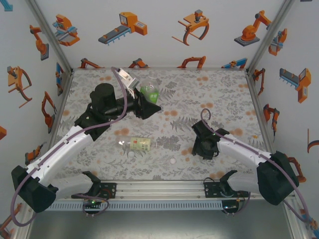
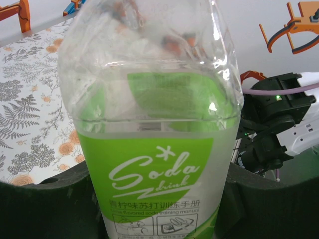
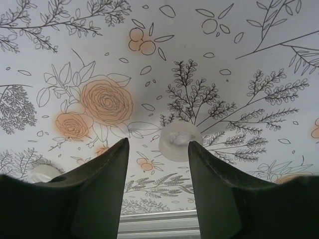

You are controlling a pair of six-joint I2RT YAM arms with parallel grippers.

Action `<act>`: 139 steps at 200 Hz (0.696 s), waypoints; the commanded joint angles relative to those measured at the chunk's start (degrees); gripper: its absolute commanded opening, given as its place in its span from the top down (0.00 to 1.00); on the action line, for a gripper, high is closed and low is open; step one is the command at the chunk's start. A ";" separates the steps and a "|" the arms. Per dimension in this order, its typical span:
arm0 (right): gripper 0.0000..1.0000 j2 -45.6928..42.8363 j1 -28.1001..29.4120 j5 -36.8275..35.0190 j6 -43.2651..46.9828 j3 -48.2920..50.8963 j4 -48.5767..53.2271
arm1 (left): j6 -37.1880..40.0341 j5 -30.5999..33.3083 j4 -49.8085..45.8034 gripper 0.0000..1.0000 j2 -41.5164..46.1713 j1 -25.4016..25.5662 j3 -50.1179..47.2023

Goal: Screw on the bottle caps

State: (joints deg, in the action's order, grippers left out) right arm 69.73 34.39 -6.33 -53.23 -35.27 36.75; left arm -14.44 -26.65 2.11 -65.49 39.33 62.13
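Top: left gripper (image 1: 148, 101) is clamped on the squat green bottle (image 1: 148, 91) at the far middle of the mat (image 1: 224, 89). It looks roughly upright, probably to leave the neck free for capping. Slim bottle (image 1: 140, 145) lies on its side near front centre, nothing touching it. White cap (image 1: 173, 161) is loose on the mat beside the right gripper (image 1: 203, 149), which points down. Left wrist: fingers (image 2: 45, 204) sit either side of the label with the bottle pinned, neck out of frame. Right wrist: jaws apart, pale cap (image 3: 179, 140) flat on the mat just past the tips, off-centre toward the right jaw and untouched. Reads as lined up for a pick. Can't tell if it's the top view's cap.
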 commanded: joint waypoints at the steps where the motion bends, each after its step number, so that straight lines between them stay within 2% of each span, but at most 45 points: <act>1: 0.51 -1.39 0.43 -1.41 -0.97 -1.07 2.54 | -0.83 -0.50 1.11 0.87 -0.21 0.08 0.62; 52: 0.51 -3.98 0.42 -1.85 -1.32 -1.32 4.14 | -1.02 -0.24 0.79 0.87 -0.34 0.10 0.39; 139: 0.52 -2.38 0.41 -2.55 -1.51 -0.70 4.37 | -1.05 0.04 0.50 0.88 -0.23 0.19 0.31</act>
State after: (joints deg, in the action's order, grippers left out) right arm 66.70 34.39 -7.18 -53.69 -35.38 39.68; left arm -14.68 -26.59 2.04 -65.89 39.33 62.13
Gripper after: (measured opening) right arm 0.486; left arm 0.545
